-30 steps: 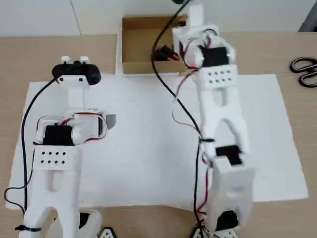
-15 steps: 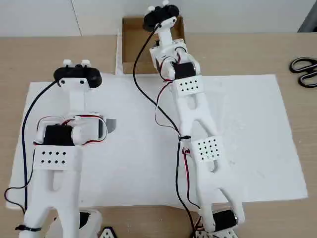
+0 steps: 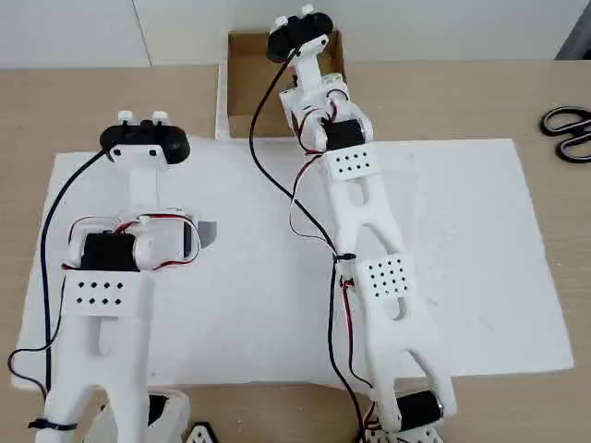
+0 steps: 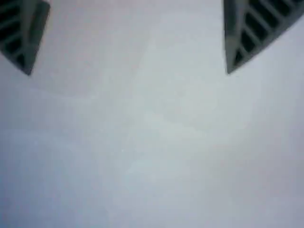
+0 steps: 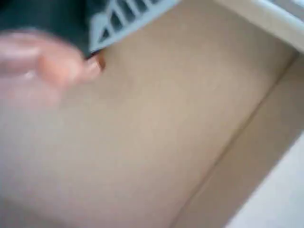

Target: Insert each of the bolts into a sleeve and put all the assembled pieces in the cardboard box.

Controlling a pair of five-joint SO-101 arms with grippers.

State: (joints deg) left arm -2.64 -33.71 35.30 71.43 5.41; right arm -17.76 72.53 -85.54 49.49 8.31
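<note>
A: On the worktop (image 3: 92, 101), seen from above, how far along are we?

B: The right arm (image 3: 355, 185) stretches across the white sheet (image 3: 259, 277) with its wrist over the cardboard box (image 3: 249, 92). The left end effector (image 3: 207, 231) hangs over the sheet, well apart from the box. I can tell no bolt or sleeve on the sheet around the arms, though they cover part of it. Scissors (image 3: 565, 131) lie at the worktop's right edge.

A: And the left wrist view?

B: Its two fingertips (image 4: 26, 57) stand wide apart with bare sheet between them, so that end effector is spread and carries nothing.

A: The right wrist view?

B: Box floor and a side wall, close up. A blurred pinkish piece (image 5: 42, 64) with an orange end sits just beside the right end effector (image 5: 88, 54). Whether the jaws clamp it or have let it go, I cannot tell.

A: So, your reading?

B: I judge this a drop-off into the box, likely late in the task. Whether that piece is a bolt seated in a sleeve is too blurred to say.
</note>
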